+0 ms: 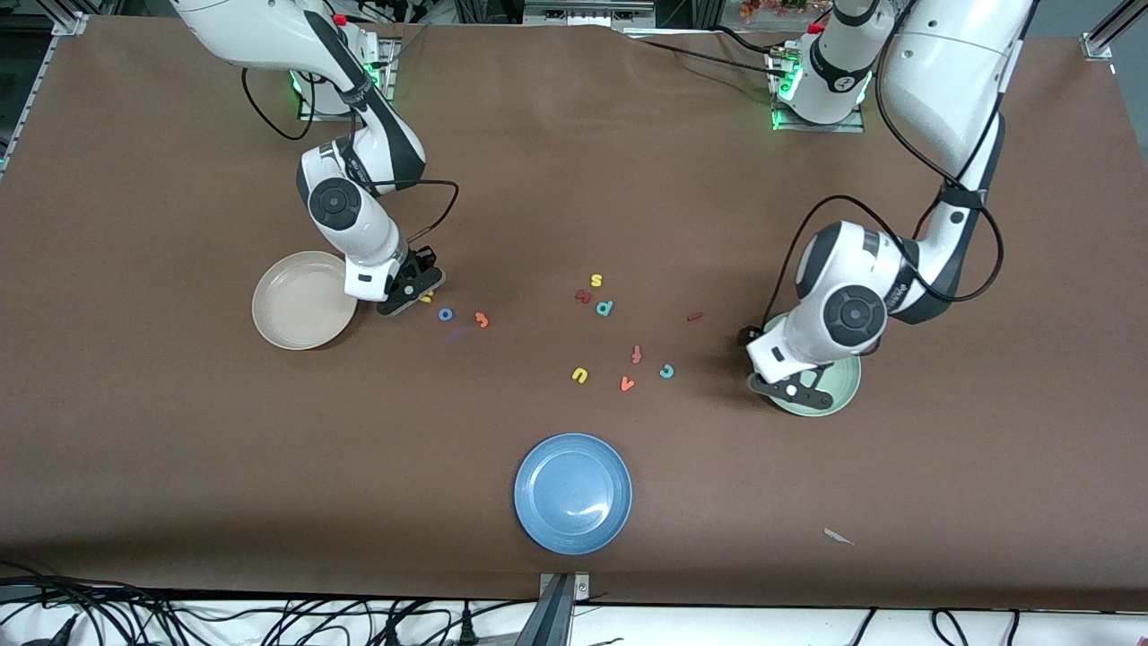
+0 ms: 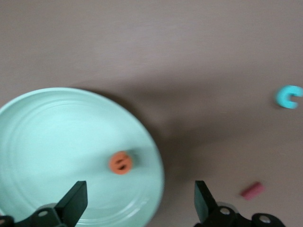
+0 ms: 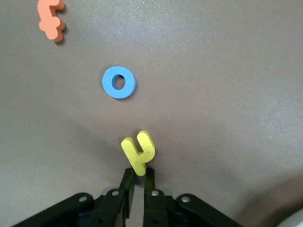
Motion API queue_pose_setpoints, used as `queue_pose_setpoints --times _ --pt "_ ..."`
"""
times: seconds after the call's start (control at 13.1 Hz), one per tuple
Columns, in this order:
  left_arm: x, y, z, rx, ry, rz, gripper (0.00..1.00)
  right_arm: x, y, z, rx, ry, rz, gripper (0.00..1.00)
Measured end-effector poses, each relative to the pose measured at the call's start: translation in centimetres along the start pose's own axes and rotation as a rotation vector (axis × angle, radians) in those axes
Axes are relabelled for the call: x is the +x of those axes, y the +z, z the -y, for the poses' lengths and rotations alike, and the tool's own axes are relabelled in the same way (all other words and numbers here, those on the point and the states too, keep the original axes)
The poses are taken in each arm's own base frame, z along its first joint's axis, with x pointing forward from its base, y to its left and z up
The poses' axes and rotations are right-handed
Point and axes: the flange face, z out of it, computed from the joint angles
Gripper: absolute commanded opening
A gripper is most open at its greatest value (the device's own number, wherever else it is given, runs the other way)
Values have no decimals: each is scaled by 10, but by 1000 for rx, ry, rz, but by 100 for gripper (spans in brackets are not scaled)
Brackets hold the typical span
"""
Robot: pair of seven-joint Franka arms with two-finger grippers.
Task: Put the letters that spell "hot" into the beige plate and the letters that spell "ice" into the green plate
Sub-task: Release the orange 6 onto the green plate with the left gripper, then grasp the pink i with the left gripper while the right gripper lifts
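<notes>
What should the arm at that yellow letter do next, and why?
Probably grip, lift and carry it over the beige plate beside it. The right gripper is part open at the yellow h, which still sits on the table; the plate looks empty.

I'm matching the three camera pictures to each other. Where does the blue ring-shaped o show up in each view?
Front view: the blue o lies on the table, between the right gripper and the orange t.
Left wrist view: not in it.
Right wrist view: the o lies past the yellow h at the fingers.
Shared landmark: the orange t.
</notes>
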Motion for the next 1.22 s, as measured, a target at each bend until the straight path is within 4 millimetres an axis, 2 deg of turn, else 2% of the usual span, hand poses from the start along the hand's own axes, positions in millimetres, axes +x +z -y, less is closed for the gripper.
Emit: queue_pose_setpoints --times 0.08,0.23,0.38,0.46,0.61,0.84,0.91,0.99,1.22 --pt "-1 -2 -21 -9 47 -3 99 0 0 0 0 1 0 27" --pt "-4 -2 -59 -29 161 -2 91 0 0 0 -1 23 -4 26" --pt "-12 4 -85 -42 262 13 83 2 -2 -1 -3 37 -13 22" --pt "-17 8 -94 -30 311 22 83 2 -2 -1 -3 39 -14 22" --pt "-27 22 -102 2 367 15 79 2 -2 -1 -3 40 -14 22" --pt "-45 47 -107 16 432 -13 76 2 -2 -1 -3 40 -14 7" --pt "-49 52 -108 24 450 -29 69 2 -2 -1 -3 40 -14 1" --pt "-52 57 -108 35 469 -44 62 2 -2 0 -3 40 -15 0" --pt "-56 64 -109 70 516 -54 59 2 -3 0 -3 40 -16 0"
